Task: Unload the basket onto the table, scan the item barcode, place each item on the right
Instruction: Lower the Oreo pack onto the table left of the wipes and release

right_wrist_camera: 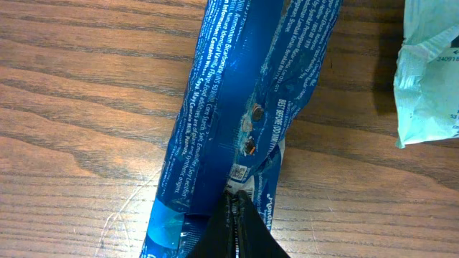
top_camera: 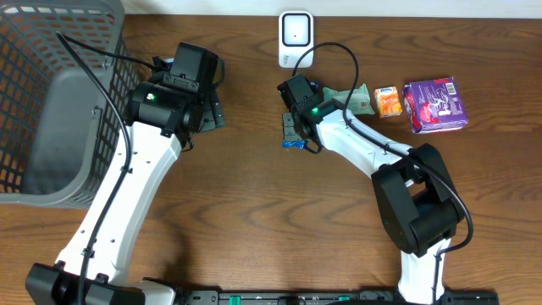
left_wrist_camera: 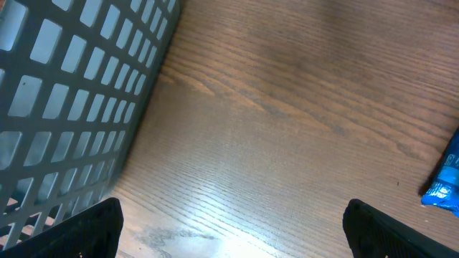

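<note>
Right gripper point(right_wrist_camera: 235, 208) held the blue snack packet point(right_wrist_camera: 244, 107), jaws clenched on its lengthwise back seam, a short way in front of the white barcode scanner point(top_camera: 295, 34) on the wooden counter point(top_camera: 254, 220). The packet's long axis ran out past the jaws both ways. Left gripper point(top_camera: 207, 110), jaws released and empty, hung farther off to the scanner's left, leaving the right arm nearer.

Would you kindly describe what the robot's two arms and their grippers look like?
The left arm and right arm both have smooth white link shells with bulky black joint housings. A small green light glows near each wrist, and black cables loop along both arms. The left gripper and right gripper have black fingers.
</note>
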Robot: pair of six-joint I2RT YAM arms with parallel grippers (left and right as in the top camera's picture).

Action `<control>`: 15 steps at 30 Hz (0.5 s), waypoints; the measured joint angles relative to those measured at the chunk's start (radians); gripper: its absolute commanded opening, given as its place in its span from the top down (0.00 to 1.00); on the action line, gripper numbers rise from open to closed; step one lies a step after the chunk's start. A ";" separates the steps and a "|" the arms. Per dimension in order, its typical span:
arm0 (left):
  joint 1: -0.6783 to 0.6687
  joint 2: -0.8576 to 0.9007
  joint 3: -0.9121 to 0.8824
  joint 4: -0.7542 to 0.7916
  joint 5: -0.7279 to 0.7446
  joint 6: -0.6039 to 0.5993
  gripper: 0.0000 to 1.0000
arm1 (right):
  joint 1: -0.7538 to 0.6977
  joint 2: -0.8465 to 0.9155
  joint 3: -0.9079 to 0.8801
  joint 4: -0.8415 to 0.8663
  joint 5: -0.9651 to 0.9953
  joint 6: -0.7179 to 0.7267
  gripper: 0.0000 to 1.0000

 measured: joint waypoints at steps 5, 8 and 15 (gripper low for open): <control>0.000 0.000 0.000 0.000 0.000 0.000 0.02 | -0.015 -0.029 -0.002 0.018 0.010 0.000 0.98; 0.000 0.000 0.000 0.000 0.000 0.000 0.02 | -0.040 -0.077 -0.003 0.076 0.024 -0.001 0.99; 0.000 0.000 0.000 0.000 0.000 0.000 0.02 | -0.084 -0.122 0.001 0.277 0.052 -0.010 0.96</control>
